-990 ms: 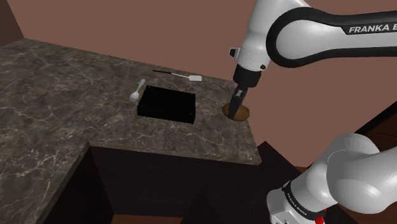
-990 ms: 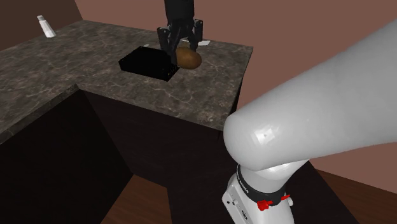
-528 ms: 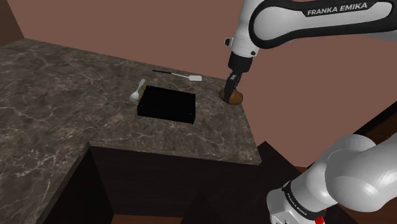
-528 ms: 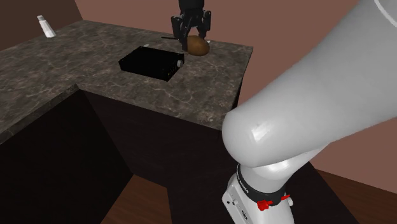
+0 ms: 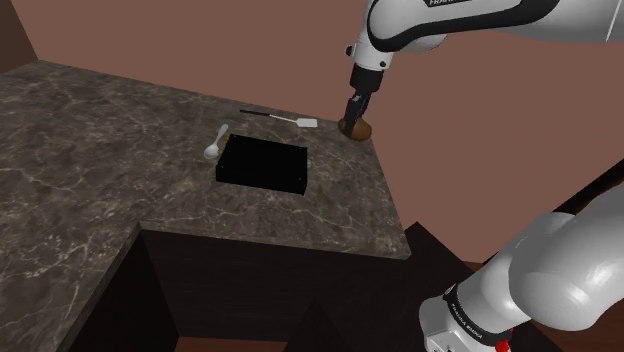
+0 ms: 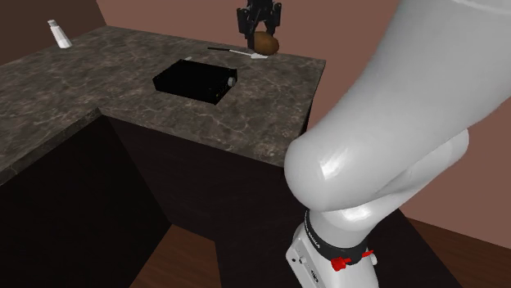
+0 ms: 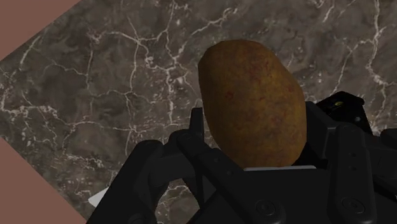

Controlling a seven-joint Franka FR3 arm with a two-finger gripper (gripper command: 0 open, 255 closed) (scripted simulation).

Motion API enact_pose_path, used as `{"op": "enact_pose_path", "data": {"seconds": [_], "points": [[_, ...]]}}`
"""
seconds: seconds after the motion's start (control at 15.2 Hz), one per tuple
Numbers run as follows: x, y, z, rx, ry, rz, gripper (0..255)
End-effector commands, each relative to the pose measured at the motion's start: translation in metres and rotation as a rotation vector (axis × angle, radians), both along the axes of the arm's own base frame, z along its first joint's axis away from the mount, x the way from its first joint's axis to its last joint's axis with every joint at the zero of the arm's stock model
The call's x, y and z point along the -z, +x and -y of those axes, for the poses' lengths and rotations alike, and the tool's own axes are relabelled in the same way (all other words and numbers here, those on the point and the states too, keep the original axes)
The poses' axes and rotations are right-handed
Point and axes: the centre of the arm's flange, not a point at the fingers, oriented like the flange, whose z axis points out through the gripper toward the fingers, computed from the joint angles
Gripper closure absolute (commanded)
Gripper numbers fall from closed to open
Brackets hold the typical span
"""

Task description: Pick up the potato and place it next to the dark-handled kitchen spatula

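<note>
Clasping the brown potato (image 7: 251, 105) across its narrow girth, the black jaws hang low over the far corner of the dark veined tabletop (image 5: 120, 170). The potato's long axis lies crosswise to the jaws' closing line. The spatula (image 5: 283, 118) lies just beside it, white blade nearest, toward the shoulder view's left. Tabletop edges run close on the other sides, so the open room appears to lie spatula-ward, short of the black box (image 5: 262, 165).
</note>
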Motion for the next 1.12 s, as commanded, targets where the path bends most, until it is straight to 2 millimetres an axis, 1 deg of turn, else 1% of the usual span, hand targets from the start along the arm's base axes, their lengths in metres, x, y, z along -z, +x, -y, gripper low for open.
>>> {"op": "enact_pose_path", "data": {"seconds": [0.0,1.06], "points": [[0.001,0.021,0.018,0.0,-0.001,0.0,255],[0.0,0.194,0.139,0.0,-0.001,0.0,255]]}}
